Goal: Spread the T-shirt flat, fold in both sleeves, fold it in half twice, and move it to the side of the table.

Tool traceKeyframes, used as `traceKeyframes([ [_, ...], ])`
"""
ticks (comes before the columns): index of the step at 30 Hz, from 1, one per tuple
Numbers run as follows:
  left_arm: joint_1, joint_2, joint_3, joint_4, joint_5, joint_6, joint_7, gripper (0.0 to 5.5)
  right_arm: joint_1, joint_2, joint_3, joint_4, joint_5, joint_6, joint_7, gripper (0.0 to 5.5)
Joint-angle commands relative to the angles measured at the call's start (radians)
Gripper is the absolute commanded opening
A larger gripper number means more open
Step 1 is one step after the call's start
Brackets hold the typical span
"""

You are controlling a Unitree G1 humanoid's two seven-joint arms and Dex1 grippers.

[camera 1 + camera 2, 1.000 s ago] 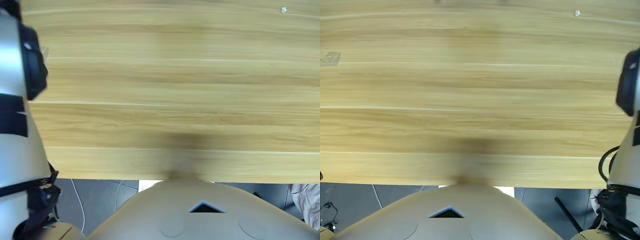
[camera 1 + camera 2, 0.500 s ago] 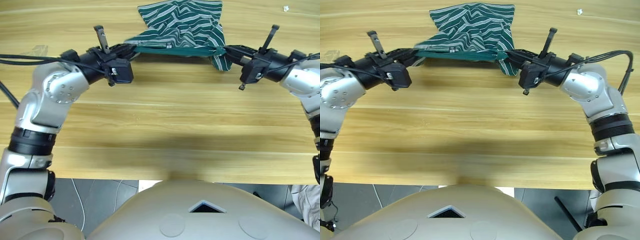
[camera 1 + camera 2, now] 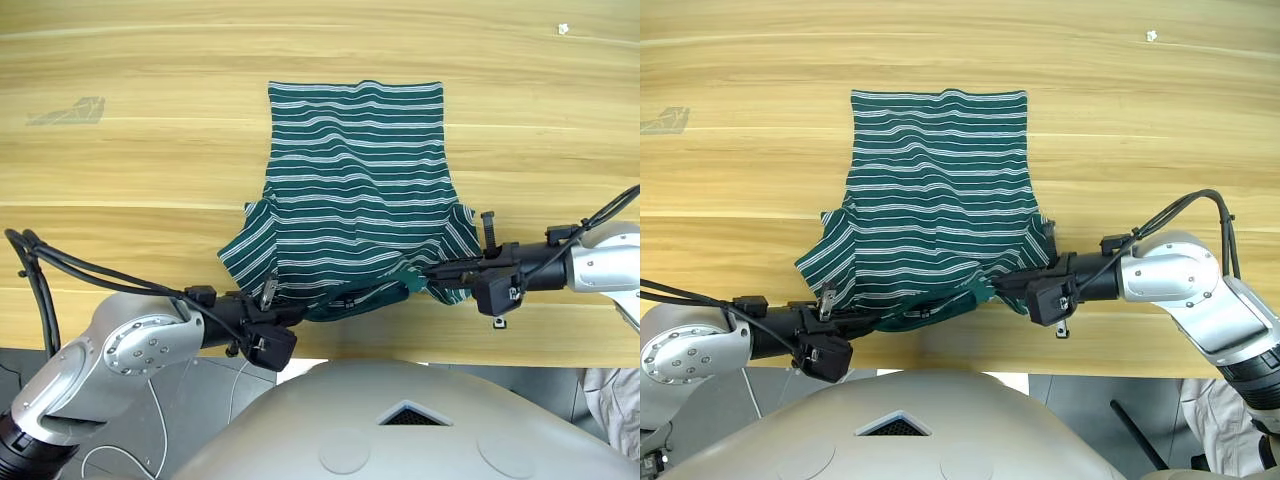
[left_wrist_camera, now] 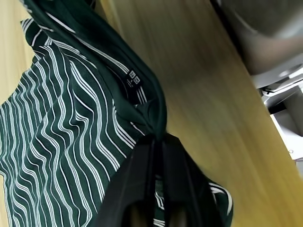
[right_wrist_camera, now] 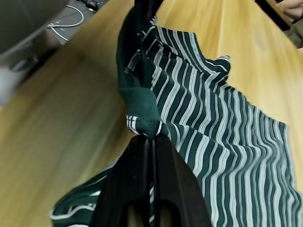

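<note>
The green T-shirt (image 3: 355, 180) with white stripes lies lengthwise on the wooden table (image 3: 130, 190), hem at the far end and collar at the near edge. Both sleeves are bunched at its sides. My left gripper (image 3: 290, 308) is shut on the shirt's near left shoulder beside the collar, right at the table's front edge. My right gripper (image 3: 428, 270) is shut on the near right shoulder. In the left wrist view the black fingers (image 4: 156, 142) pinch a fold of striped cloth by the collar label. In the right wrist view the fingers (image 5: 149, 142) pinch a green cuff-like fold.
A small white scrap (image 3: 563, 28) lies at the far right of the table. A pale grey patch (image 3: 68, 110) marks the far left. Bare wood lies on both sides of the shirt. Floor with cables (image 3: 150, 385) shows below the front edge.
Both grippers have drawn back from the far part of the table to its near edge, dragging the shirt. It was bunched between them and now lies stretched out lengthwise.
</note>
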Motion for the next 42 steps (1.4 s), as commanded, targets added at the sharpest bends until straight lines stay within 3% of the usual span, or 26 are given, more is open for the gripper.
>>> traceKeyframes([
  [1,0.025,0.018,0.027,-0.009,0.019,0.003,-0.017,0.86,0.021,-0.012,-0.041,-0.013,0.029,0.059,0.059,0.00],
  [13,0.108,0.017,0.078,-0.069,-0.111,0.015,-0.084,2.63,0.146,-0.037,-0.127,-0.109,0.235,0.251,0.251,2.15],
  [19,0.149,-0.030,0.239,-0.018,-0.284,0.062,-0.090,3.44,0.112,0.029,-0.163,0.033,0.021,0.197,0.174,3.07],
  [24,-0.035,-0.206,0.364,0.197,-0.420,0.118,0.083,3.87,0.115,0.040,-0.212,0.105,-0.052,0.167,0.142,3.12],
  [29,-0.146,-0.227,0.203,0.420,-0.139,0.018,0.190,3.87,0.065,0.093,-0.160,0.204,-0.190,0.138,0.114,3.12],
  [35,-0.193,-0.297,0.049,0.523,0.004,-0.063,0.248,3.87,-0.032,0.171,-0.094,0.361,-0.358,0.038,0.060,3.12],
  [42,-0.139,-0.288,0.065,0.535,0.013,-0.090,0.263,3.87,-0.022,0.122,-0.095,0.481,-0.430,-0.033,0.049,3.12],
])
